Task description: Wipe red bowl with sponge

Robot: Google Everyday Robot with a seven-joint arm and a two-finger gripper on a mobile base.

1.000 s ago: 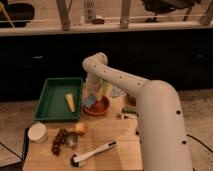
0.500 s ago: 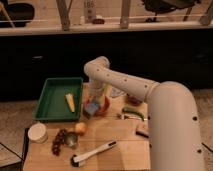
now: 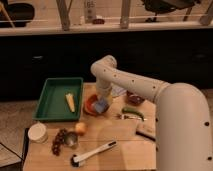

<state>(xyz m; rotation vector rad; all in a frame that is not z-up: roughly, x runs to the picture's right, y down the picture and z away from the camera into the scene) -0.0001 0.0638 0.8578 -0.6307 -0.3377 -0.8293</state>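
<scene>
The red bowl (image 3: 91, 104) is small, shallow and orange-red, and sits on the wooden table just right of the green tray. My gripper (image 3: 102, 101) points down over the bowl's right part. It is shut on the sponge (image 3: 102, 106), a small blue-grey block that rests against the inside of the bowl. My white arm reaches in from the right and hides the bowl's far right rim.
The green tray (image 3: 52, 105) holds a yellow wedge (image 3: 70, 102). On the table are a white cup (image 3: 38, 132), grapes (image 3: 59, 141), a small orange fruit (image 3: 80, 128) and a white-handled brush (image 3: 95, 151). A green vegetable (image 3: 131, 111) and a dark bowl (image 3: 135, 97) lie to the right. The table's front edge is close.
My gripper has shifted slightly right over the red bowl, with the sponge moving along with it. The other objects have stayed put.
</scene>
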